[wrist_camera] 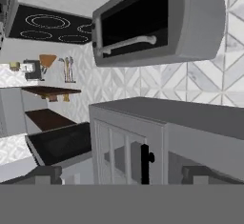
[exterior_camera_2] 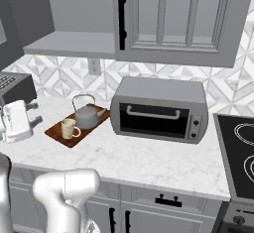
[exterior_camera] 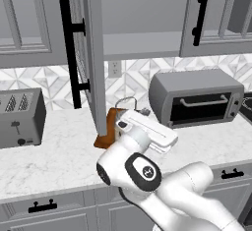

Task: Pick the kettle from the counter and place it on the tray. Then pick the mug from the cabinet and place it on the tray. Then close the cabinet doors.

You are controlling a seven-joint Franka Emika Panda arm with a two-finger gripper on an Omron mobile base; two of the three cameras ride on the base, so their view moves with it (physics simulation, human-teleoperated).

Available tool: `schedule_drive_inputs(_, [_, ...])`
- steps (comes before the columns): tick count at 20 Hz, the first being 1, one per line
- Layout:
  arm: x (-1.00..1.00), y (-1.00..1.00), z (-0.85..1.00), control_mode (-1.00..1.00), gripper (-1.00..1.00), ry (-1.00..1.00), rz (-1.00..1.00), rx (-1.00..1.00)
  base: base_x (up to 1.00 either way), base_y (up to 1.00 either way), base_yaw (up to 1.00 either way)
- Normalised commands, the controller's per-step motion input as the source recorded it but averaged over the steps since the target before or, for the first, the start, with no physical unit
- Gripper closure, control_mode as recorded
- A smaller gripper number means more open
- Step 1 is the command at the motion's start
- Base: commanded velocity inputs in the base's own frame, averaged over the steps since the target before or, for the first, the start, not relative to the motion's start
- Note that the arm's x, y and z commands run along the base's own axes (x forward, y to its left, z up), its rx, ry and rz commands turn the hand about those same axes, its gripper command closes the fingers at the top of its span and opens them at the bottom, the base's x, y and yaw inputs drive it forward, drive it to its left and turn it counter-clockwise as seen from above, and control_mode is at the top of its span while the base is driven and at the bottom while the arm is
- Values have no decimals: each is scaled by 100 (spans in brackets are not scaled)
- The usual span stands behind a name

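Note:
The grey kettle (exterior_camera_2: pixel 88 116) and the cream mug (exterior_camera_2: pixel 69 128) both stand on the reddish-brown tray (exterior_camera_2: pixel 55 132) on the marble counter (exterior_camera_2: pixel 149 160). My gripper (exterior_camera_2: pixel 34 114) hovers just left of the tray, open and holding nothing. In the hand view its fingertips (wrist_camera: pixel 45 174) stand wide apart. The cabinet's left door (exterior_camera: pixel 93 53) is swung out, edge-on, with its black bar handle (exterior_camera: pixel 71 53) towards me. The right door (exterior_camera_2: pixel 178 19) lies flat against the cabinet. The bare grey cabinet shelf (exterior_camera_2: pixel 74 43) shows inside. In the left base view, the door and my arm hide most of the tray (exterior_camera: pixel 110 131).
A grey toaster oven (exterior_camera_2: pixel 158 110) sits right of the tray, with a black stovetop (exterior_camera_2: pixel 238 147) beyond it. A toaster (exterior_camera: pixel 19 117) stands at the counter's left. Drawers with black pulls (exterior_camera: pixel 42 206) run below. The open door hangs over the counter beside my arm.

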Motion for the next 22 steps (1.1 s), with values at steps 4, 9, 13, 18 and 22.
schedule_drive_inputs(4, [-35, 59, 2, -100, -100, 0, -10, -9, 0, 0, 0])
schedule_drive_inputs(9, [-21, 80, 14, -100, -100, 0, -12, -14, 0, 0, 0])
schedule_drive_inputs(13, [0, 85, 10, -100, -100, 1, -5, -13, 0, 0, 0])
schedule_drive_inputs(18, [0, 71, 10, -100, -100, 3, -3, -8, 0, 0, 0])
schedule_drive_inputs(22, [0, 69, 0, -100, -100, 0, -1, -3, 0, 0, 0])
